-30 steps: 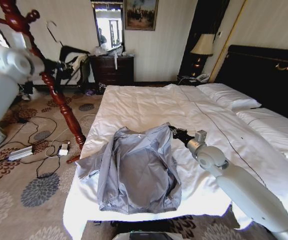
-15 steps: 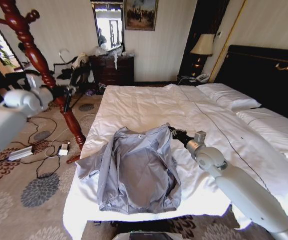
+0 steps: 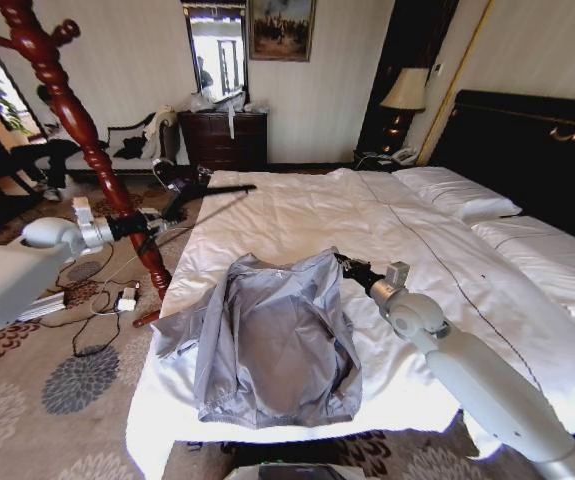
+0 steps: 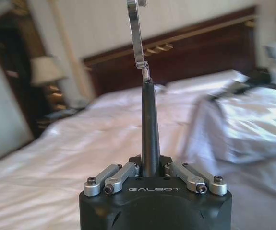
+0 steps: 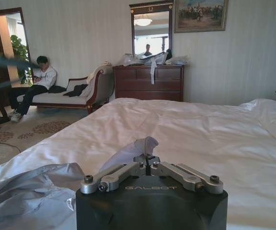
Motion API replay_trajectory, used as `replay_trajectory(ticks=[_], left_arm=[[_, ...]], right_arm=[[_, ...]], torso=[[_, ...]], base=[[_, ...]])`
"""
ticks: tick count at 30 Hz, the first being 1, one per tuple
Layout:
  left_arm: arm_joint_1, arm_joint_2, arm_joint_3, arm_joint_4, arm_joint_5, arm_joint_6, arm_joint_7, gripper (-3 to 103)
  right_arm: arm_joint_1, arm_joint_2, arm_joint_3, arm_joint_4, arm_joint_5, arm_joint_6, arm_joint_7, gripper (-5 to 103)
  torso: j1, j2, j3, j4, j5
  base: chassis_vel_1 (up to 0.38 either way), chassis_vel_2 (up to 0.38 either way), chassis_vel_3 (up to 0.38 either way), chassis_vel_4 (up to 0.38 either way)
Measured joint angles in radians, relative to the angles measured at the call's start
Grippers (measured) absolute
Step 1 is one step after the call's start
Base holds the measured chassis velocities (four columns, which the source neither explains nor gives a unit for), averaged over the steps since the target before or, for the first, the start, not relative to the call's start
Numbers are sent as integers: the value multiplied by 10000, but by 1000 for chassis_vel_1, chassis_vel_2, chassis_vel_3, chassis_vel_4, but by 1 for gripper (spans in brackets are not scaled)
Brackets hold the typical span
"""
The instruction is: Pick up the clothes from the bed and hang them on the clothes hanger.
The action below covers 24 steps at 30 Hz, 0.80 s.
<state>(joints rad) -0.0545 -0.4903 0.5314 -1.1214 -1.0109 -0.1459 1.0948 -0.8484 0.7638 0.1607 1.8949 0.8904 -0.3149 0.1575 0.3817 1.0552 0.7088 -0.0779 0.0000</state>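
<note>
The clothes, a pale grey-lavender jacket (image 3: pixel 272 335), lie spread on the near part of the bed (image 3: pixel 297 205). My right gripper (image 3: pixel 352 268) is at the jacket's upper right edge and is shut on a pinch of its fabric (image 5: pixel 138 146); more of the jacket (image 5: pixel 27 191) bunches beside it. My left gripper (image 3: pixel 145 222) is off the bed's left side, higher than the mattress. It is shut on the black clothes hanger (image 3: pixel 229 188), which reaches over the bed's corner. The hanger's arm (image 4: pixel 150 120) runs straight out from the gripper (image 4: pixel 150 168) to its metal hook (image 4: pixel 137 28).
A red turned-wood coat stand (image 3: pixel 77 130) rises just behind the left arm. Cables and a power strip (image 3: pixel 42 305) lie on the carpet. Dresser (image 3: pixel 225 138), lamp (image 3: pixel 405 90) and black headboard (image 3: pixel 537 160) line the walls. A person sits on a sofa (image 5: pixel 61 96).
The left arm has swung down from high at the left and toward the bed, bringing the hanger over the bed's corner. The right gripper has stayed at the jacket's edge.
</note>
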Motion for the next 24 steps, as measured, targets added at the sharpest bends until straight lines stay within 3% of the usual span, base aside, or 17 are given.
replay_trajectory(ticks=[4,9,16,24], left_arm=[[33,-88,163,104,482,-105,1109,15],[174,-308,344,263,824,-306,1772,15],[333,-723,413,312,1196,-312,1694,15],[484,-1379,975,-3,1566,112,986,15]], right_arm=[[44,95,-22,-119,-19,1,2,0],[180,197,-111,-244,-31,1,4,0],[368,380,-194,-313,-217,9,10,0],[372,360,-112,-303,-405,76,5,0]], torso=[[1,0,0,0,1],[1,0,0,1,-1],[2,0,0,1,0],[2,0,1,-2,1]], base=[[0,0,0,0],[0,0,0,0],[0,0,0,0],[0,0,0,0]])
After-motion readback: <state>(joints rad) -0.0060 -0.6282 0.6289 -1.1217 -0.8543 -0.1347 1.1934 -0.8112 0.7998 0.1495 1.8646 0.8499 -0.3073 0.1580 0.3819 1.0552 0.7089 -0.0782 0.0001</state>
